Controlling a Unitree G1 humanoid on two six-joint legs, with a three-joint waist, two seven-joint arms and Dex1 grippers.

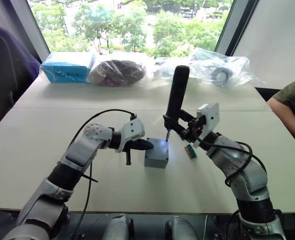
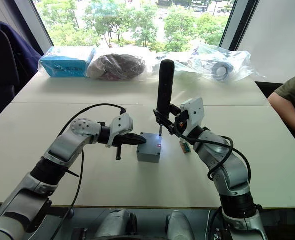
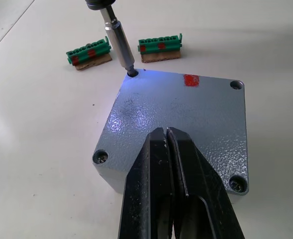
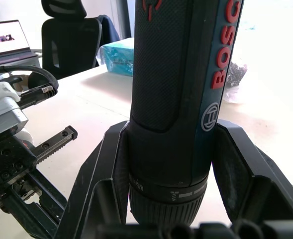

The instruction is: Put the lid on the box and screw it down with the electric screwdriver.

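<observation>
The box (image 1: 156,159) stands near the middle of the pale counter (image 1: 47,145), with the lid (image 3: 186,117) seated flat on top of it. Screws show in three of the lid's corner holes. A red mark sits on the lid's top face near one edge.

The right pincer (image 4: 168,164) is clenched around the body of the electric screwdriver (image 1: 177,92), one finger on each side of the barrel just above the collar. The tool is held close to upright, tilted slightly. Its thin metal bit (image 3: 119,40) points down into the fourth corner hole of the lid, and a bluish-white glow from the tool lights that corner.

The left pincer (image 3: 168,164) has its two black fingers pressed together with nothing between them. The closed tips rest on the lid's top face at the edge opposite the bit, on the robot's left side of the box.

Two small green connectors (image 3: 124,50) with red marks lie on the counter just beyond the box, on the robot's right side of it.

Along the far edge of the counter, below the window, lie a blue packet (image 1: 67,67), a clear bag with dark contents (image 1: 117,72), and further clear plastic bags (image 1: 222,67). A person's arm (image 1: 292,107) rests at the counter's right edge.
</observation>
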